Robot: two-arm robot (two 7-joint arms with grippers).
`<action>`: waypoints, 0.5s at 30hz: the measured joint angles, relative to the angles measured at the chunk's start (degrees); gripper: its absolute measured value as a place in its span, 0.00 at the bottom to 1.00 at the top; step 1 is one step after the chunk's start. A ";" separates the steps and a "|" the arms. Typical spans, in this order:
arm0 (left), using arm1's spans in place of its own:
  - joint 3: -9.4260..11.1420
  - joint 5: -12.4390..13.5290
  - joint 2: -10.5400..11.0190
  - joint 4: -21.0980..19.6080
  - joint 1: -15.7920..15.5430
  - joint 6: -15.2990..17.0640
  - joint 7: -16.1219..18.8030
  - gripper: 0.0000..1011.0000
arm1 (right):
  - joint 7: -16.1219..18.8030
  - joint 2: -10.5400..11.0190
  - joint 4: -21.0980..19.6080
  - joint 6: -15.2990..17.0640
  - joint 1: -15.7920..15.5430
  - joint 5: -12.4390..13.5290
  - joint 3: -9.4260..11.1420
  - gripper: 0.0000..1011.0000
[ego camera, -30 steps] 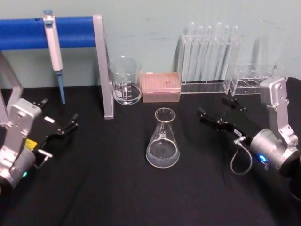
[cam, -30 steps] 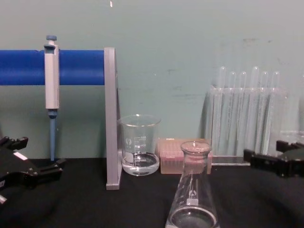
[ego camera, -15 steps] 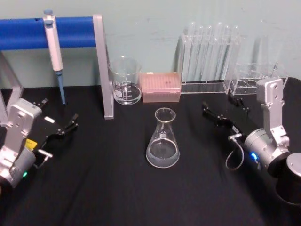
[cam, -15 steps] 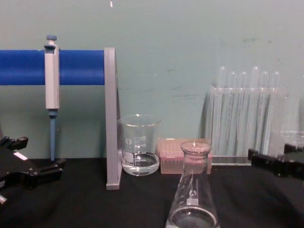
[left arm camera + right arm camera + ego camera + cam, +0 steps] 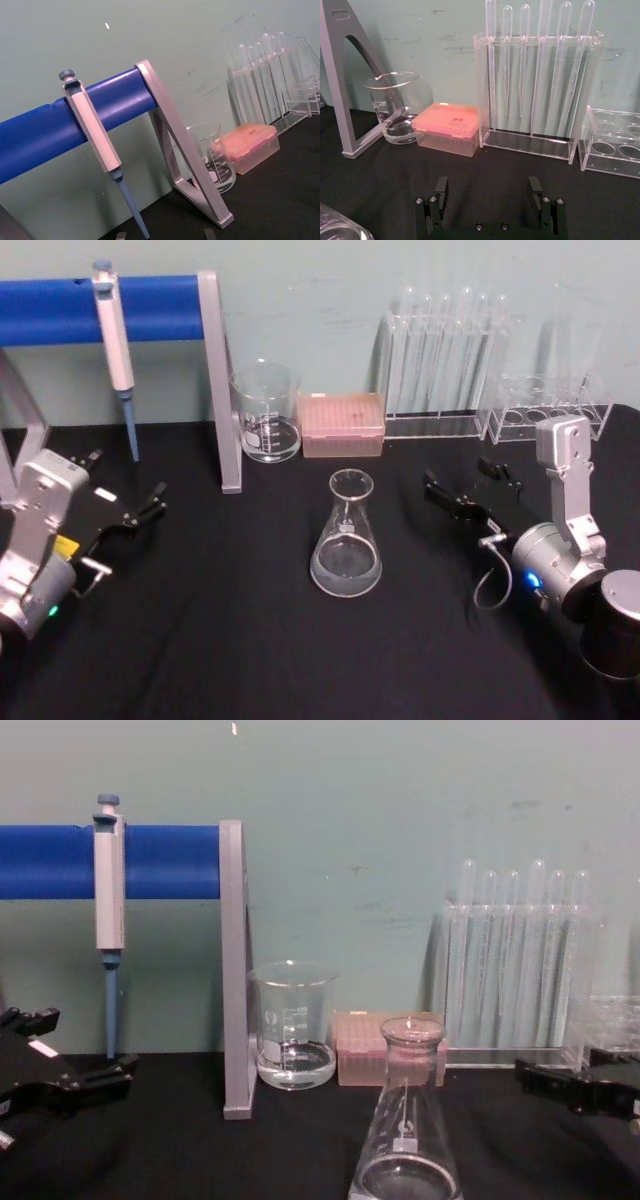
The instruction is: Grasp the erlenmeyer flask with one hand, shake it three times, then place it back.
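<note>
The erlenmeyer flask [image 5: 347, 540] stands upright on the black table, mid-centre, with a little clear liquid in its wide base; the chest view shows it [image 5: 405, 1120] close and low. My right gripper [image 5: 460, 485] lies to the right of the flask, apart from it, open and holding nothing. In the right wrist view its two fingers [image 5: 488, 189] stand wide apart, with a sliver of the flask [image 5: 340, 227] at the corner. My left gripper [image 5: 125, 480] rests open at the table's left side, far from the flask, also seen low at the chest view's edge [image 5: 85, 1045].
At the back stand a glass beaker [image 5: 266, 412], a pink tip box [image 5: 342, 424], a rack of test tubes [image 5: 445, 360] and a small clear rack [image 5: 548, 405]. A blue bar stand [image 5: 218, 380] holds a pipette [image 5: 115, 340] at back left.
My right arm's body has shifted left toward the flask, and its gripper has sunk a little lower. The flask and the left arm have not moved.
</note>
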 joint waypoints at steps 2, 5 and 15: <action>0.00 0.00 0.00 0.00 0.00 0.00 0.00 0.99 | -0.01 0.00 -0.01 0.00 0.00 0.00 -0.01 0.99; 0.00 0.00 0.00 0.00 0.00 0.00 0.00 0.99 | -0.04 0.01 -0.03 0.00 0.00 0.00 -0.03 0.99; 0.00 0.00 0.00 0.00 0.00 0.00 0.00 0.99 | -0.14 0.05 -0.10 -0.03 0.02 0.02 -0.09 0.99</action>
